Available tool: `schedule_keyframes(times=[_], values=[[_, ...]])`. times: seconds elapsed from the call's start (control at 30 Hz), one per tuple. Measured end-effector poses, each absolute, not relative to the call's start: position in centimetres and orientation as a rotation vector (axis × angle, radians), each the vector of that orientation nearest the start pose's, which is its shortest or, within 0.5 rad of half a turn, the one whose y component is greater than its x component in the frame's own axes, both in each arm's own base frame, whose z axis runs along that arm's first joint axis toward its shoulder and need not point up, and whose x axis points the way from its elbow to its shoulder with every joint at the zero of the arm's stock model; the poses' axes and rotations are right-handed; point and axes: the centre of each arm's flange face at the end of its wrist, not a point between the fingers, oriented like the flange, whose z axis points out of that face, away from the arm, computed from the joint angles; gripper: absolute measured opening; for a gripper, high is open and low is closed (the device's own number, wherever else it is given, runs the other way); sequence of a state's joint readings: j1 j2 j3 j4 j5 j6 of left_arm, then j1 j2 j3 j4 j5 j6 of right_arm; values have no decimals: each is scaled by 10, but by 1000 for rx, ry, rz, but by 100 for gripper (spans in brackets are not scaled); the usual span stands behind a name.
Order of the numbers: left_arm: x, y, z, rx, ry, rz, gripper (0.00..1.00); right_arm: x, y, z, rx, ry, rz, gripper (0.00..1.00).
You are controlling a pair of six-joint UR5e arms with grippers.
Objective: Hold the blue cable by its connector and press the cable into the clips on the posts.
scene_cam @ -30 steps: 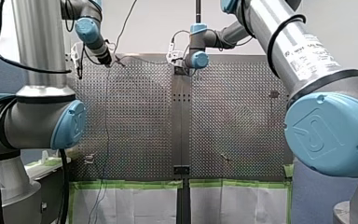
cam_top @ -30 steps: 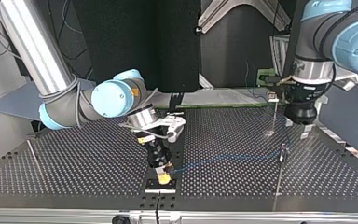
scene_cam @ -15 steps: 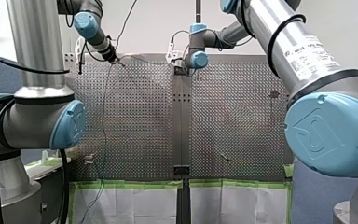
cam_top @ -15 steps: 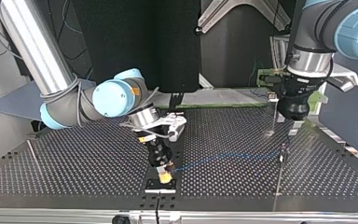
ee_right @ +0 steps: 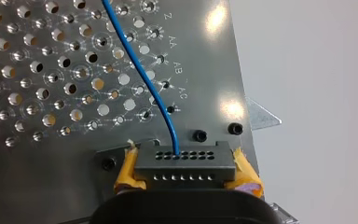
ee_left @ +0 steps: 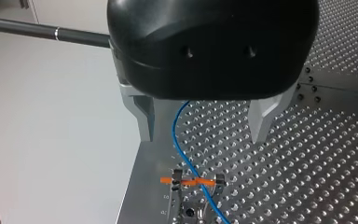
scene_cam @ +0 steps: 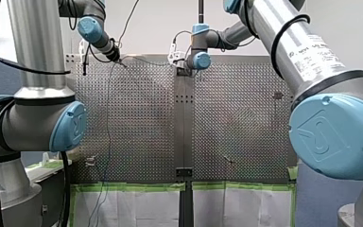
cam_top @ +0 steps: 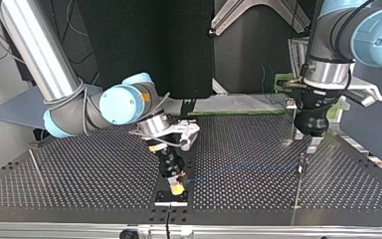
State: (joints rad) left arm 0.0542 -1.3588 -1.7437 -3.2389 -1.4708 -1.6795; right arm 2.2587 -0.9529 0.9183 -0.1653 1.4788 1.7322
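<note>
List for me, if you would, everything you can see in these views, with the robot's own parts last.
table: one, silver perforated metal, under both arms.
green tape: strips, green, along the table's edge nearest the front view's camera.
blue cable: one, blue, running from the connector across the table to the clip.
connector: one, dark grey, between yellow pads.
clip: one, metal with orange parts, under the left gripper; the cable crosses it.
posts: at least two, thin and dark, at the top view's right.
left gripper: one, black with metal fingers, open, above the cable.
right gripper: one, yellow pads, shut on the connector.
</note>
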Motion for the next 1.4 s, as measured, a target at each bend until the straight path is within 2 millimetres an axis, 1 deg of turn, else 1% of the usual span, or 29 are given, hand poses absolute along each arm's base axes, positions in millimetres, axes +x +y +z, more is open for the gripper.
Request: schedule_keyframes(times=[0.4, 0.73, 1.13, 1.4], values=[[402, -126, 487, -57, 1631, -139, 100, 591, -491, 444, -2128, 1067, -2747, 0], [402, -126, 486, -75, 1638, -129, 100, 591, -490, 443, -2135, 1069, -2739, 0], [396, -122, 483, -130, 1665, -71, 100, 591, -489, 442, -2144, 1073, -2728, 0], [396, -123, 483, -131, 1666, -71, 100, 591, -489, 441, -2145, 1073, -2726, 0]])
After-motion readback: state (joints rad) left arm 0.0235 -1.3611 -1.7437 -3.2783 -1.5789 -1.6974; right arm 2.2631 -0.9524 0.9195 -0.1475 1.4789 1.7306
